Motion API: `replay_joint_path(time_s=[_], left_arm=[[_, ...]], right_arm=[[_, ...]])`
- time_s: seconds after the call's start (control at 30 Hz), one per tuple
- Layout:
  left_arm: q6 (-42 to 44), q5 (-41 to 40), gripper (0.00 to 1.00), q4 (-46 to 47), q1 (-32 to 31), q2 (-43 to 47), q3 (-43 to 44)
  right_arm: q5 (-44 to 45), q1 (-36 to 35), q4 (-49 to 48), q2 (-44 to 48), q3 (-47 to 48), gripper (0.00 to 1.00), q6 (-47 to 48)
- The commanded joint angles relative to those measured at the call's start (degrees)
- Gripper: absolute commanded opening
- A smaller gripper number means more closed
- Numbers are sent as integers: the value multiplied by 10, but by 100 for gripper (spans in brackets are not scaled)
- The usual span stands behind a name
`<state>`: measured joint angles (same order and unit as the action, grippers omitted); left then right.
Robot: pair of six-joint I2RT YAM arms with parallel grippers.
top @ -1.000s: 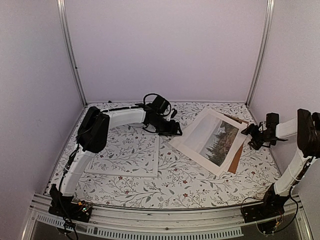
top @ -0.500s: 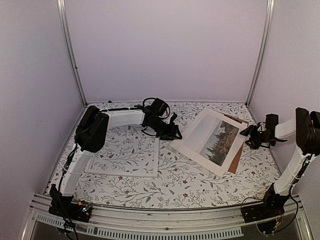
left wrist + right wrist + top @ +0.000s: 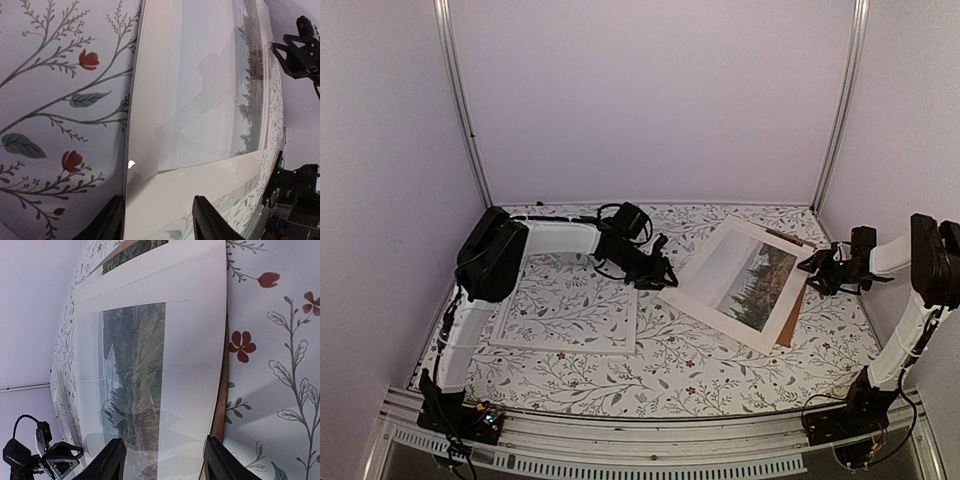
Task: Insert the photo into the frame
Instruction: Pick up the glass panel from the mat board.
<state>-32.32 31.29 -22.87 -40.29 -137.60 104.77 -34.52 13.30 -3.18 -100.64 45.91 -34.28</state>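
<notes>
Photo (image 3: 745, 280) (picture side up: dark trees, water, pale sky inside a wide white border) lies at a slant on the right half of the floral worktop (image 3: 700, 370). It rests on a brown backing panel (image 3: 797, 312), which shows only as a strip along the photo's right edge and at its far corner.

Frame (image 3: 560, 347), thin and white, lies flat on the left half of the worktop, nearer than the photo and apart from it. The flower pattern shows through its pane.

Left arm (image 3: 560, 237) reaches across the far side of the frame. The left jaws sit low at the photo's left corner, just beyond the frame's far right corner. In the left wrist view they stand wide apart with nothing gripped, and the photo's white border runs up between them. Whether they touch the sheet cannot be told.

Right jaws stand at the photo's right edge, pointing left across it. In the right wrist view they are likewise spread wide and hold nothing, with the photo's border and the panel's brown edge lying between them.
</notes>
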Motion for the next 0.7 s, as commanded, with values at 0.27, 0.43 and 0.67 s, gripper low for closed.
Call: replay_joint_path(time_s=[0.27,0.43,0.67], left_arm=[[-9,-16,49,43,-11,59,-69],[-7,-23,48,46,-13,67,-78],[-5,-31,49,48,-14,74,-86]], right_arm=[[-76,1,-12,-10,17,51,20],[-101,0,-18,-13,20,48,24],[-147,0,-20,-23,26,46,47]])
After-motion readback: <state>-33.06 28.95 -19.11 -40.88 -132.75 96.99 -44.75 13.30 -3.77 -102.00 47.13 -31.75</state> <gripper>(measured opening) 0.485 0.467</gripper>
